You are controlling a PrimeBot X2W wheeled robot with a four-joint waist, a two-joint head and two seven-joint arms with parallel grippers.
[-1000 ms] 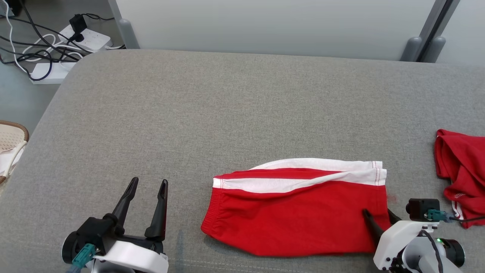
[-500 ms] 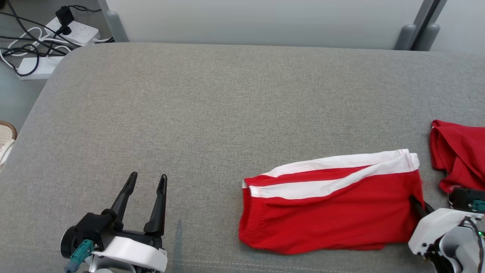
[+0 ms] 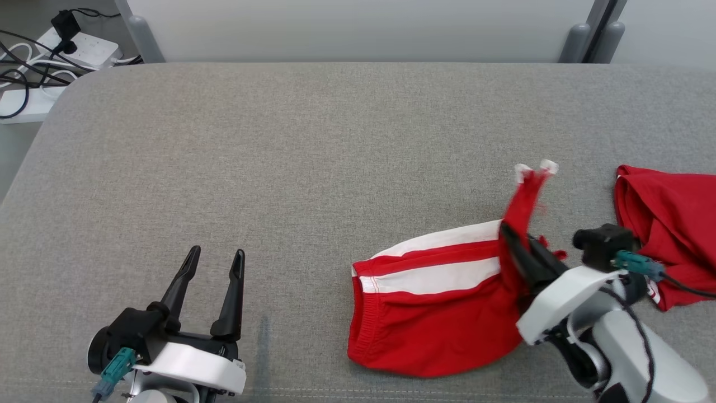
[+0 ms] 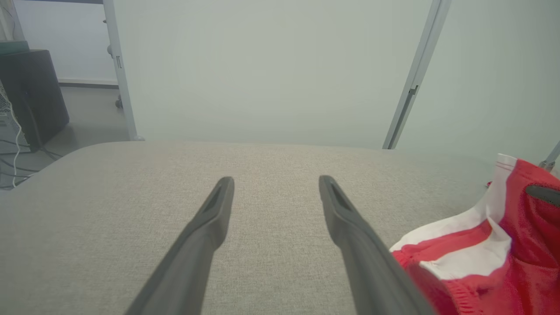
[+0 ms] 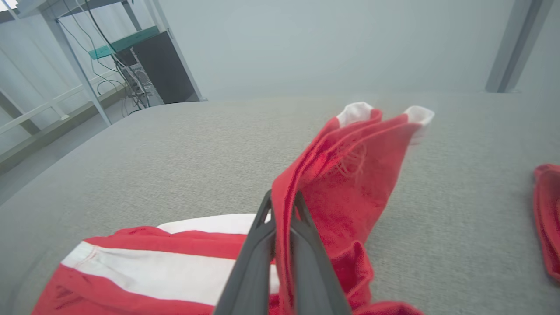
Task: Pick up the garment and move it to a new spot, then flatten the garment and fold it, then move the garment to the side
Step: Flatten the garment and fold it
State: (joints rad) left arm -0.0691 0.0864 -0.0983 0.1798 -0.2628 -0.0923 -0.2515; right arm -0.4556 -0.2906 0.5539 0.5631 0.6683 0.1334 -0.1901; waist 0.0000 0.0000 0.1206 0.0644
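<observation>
The garment (image 3: 436,313), red shorts with white side stripes, lies at the right front of the grey padded table (image 3: 313,168). My right gripper (image 3: 512,238) is shut on its right hem and holds that end lifted, so the cloth stands up in a red flap with white tips. In the right wrist view the garment (image 5: 350,175) is pinched between the two dark fingers of my right gripper (image 5: 282,199). My left gripper (image 3: 215,260) rests open at the front left, apart from the cloth. The left wrist view shows my left gripper (image 4: 275,183) open over bare table, the garment (image 4: 481,262) at its right.
A second red garment (image 3: 665,229) lies crumpled at the table's right edge, close behind my right wrist. Power strips and cables (image 3: 50,50) lie on the floor beyond the far left corner. A grey partition wall (image 3: 358,28) stands behind the table.
My right gripper has closed on the garment's right hem, dragged the garment to the right and lifted that end off the table. The head camera has shifted. My left gripper stays open.
</observation>
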